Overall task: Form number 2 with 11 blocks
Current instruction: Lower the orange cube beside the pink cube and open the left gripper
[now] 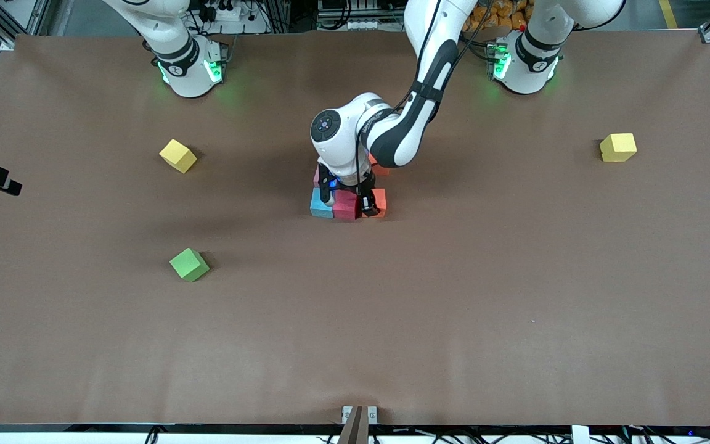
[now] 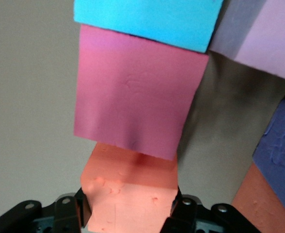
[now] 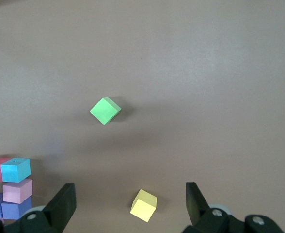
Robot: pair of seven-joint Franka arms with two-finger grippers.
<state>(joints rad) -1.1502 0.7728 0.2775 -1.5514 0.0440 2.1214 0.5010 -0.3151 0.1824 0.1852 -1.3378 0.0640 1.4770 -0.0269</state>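
Observation:
My left gripper [image 1: 372,202] is shut on an orange cube [image 2: 133,194], one finger on each side. That cube [image 1: 379,202] ends the row of the number 2 nearest the front camera, beside a crimson cube [image 1: 347,205] and a light blue cube [image 1: 321,204]. The left wrist view also shows the crimson cube [image 2: 137,97], the light blue cube [image 2: 147,19], a pale purple cube [image 2: 271,39], a darker purple cube [image 2: 278,145] and another orange one [image 2: 259,201]. The left arm hides part of the rest of the figure in the front view. My right gripper [image 3: 130,194] hangs open, high over a yellow cube [image 3: 143,205].
A yellow cube [image 1: 177,155] and a green cube [image 1: 189,264] lie toward the right arm's end of the table. Another yellow cube [image 1: 618,147] lies toward the left arm's end. The green cube [image 3: 105,110] also shows in the right wrist view.

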